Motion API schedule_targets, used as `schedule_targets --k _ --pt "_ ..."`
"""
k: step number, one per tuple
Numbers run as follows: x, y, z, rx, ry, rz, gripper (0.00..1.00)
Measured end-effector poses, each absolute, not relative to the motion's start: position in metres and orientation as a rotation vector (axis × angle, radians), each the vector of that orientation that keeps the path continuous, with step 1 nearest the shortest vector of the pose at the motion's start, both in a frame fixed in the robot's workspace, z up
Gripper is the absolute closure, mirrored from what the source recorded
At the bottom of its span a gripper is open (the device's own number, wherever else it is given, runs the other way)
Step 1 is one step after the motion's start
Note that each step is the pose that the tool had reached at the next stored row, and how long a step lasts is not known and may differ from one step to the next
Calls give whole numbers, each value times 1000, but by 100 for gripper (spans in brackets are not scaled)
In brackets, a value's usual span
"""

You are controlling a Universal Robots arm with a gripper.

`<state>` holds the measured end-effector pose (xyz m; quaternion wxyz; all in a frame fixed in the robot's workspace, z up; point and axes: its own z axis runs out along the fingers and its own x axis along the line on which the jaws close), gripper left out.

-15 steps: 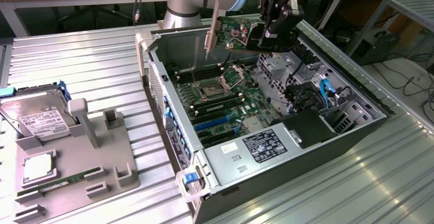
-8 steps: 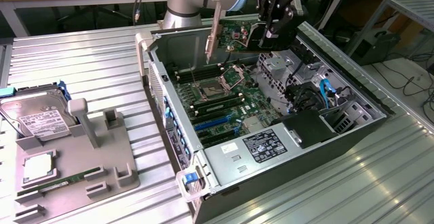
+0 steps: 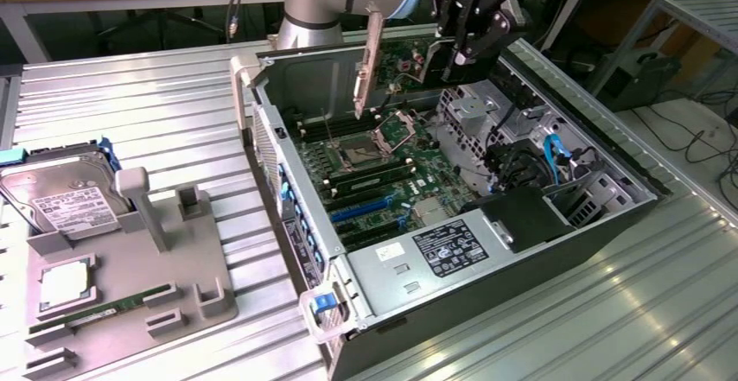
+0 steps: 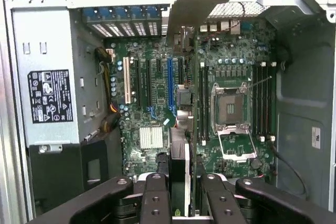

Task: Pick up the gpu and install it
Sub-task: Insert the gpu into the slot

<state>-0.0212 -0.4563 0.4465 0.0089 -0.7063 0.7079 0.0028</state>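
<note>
1. Three parts sit on the grey holder [image 3: 173, 286] at the exterior view's left. The hard drive [image 3: 58, 198] leans at the far end, the CPU chip [image 3: 66, 282] lies flat in its pocket, and the RAM stick [image 3: 110, 306] is near the front edge. The holder rests on the ribbed metal table [image 3: 138, 96].
2. Next right is the computer case [image 3: 600, 217], lying on the table with its open side up. The motherboard [image 3: 381, 169] faces up, with the CPU socket [image 3: 366, 152] near mid-board.
3. The gpu [image 3: 368, 61] is over the far half of the board, held on edge. Its silvery bracket is at the end toward the exterior view's left, slightly tilted, with its top above the case rim. The card is not seated in a slot.
4. The gripper [image 3: 459, 53] is just right of the bracket and points down into the case. In the wrist view the gripper [image 4: 184, 182] has its black fingers [image 4: 156, 192] clamped on the gpu [image 4: 178, 161], one on each face. The card runs away from the camera toward the bracket [image 4: 197, 3], parallel to the slots. It sits between the blue slot [image 4: 169, 87] and the RAM slots beside the socket.
5. The arm [image 3: 323, 1] stands at the far side of the case, reaching over the rim with the wrist turned down.
6. Further right, the power supply [image 3: 444, 247] with its black label sits at the near end of the case. Blue cables [image 3: 551, 161] run along the case's right side.
</note>
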Motion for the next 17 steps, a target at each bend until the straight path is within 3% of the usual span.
schedule_targets --k 17 --pt "-22 -456 446 -2534 1828 13 73"
